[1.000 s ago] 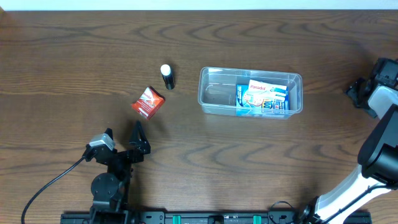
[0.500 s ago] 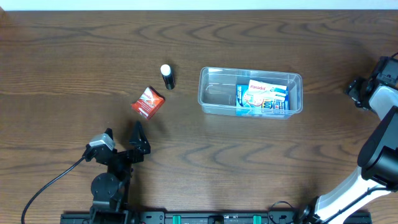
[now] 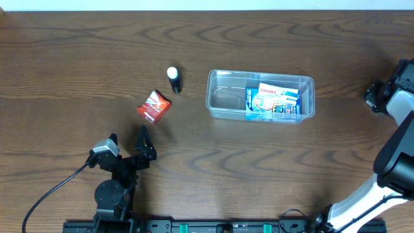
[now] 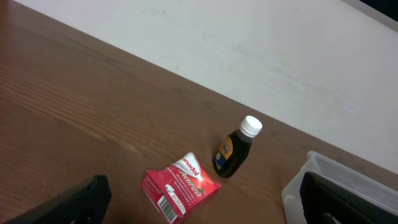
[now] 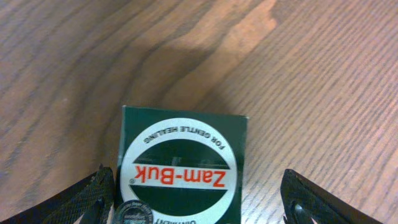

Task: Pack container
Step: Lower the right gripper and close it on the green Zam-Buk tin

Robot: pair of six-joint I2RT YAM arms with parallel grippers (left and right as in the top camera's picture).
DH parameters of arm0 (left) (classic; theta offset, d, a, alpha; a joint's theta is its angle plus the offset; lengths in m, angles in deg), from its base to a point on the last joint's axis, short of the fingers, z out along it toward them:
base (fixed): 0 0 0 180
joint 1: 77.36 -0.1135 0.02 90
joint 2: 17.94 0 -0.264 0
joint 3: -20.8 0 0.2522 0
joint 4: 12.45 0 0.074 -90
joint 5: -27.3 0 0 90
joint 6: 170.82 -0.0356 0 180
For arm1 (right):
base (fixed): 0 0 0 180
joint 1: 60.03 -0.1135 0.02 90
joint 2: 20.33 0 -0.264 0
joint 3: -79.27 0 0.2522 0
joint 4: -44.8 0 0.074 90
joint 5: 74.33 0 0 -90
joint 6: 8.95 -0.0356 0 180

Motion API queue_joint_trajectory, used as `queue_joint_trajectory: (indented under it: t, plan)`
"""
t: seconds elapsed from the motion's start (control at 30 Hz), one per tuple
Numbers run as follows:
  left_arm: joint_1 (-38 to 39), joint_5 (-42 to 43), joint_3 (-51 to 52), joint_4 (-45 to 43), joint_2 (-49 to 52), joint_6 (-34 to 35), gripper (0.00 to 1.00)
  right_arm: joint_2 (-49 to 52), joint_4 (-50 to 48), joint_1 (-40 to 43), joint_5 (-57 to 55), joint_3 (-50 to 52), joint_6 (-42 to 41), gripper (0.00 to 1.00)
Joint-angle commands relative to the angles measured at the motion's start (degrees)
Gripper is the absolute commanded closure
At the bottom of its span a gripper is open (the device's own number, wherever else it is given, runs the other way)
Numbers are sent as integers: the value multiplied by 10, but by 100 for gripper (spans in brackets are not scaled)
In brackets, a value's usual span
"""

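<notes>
Low at the left of the worktop (image 3: 77,52), the left jaws stand spread wide and empty, with a red box (image 3: 154,107) and a white-capped dark bottle (image 3: 174,79) just beyond them. Right of centre sits the clear container (image 3: 223,98), with blue-and-white boxes (image 3: 275,102) in its right half. At the far right edge, the right jaws are released, straddling a green Zam-Buk box (image 5: 180,168) without clasping it.

1. Overhead: straight down from high, taking in the whole surface (image 3: 77,52).
2. Left wrist: low, slanting forward; shares red box (image 4: 180,186), dark bottle (image 4: 234,152) and container (image 4: 348,173) corner with overhead.
3. Right wrist: very close, looking down on a green box (image 5: 180,171).
</notes>
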Motion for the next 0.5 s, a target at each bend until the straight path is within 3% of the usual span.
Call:
queue_joint_trajectory:
  t: [0.0, 0.47]
  plan:
    - [-3, -16, 12, 21, -4, -9, 2, 6, 2, 13, -5, 3, -12, 17]
    - [-3, -16, 12, 21, -4, -9, 2, 36, 3, 15, 18, 3, -12, 20]
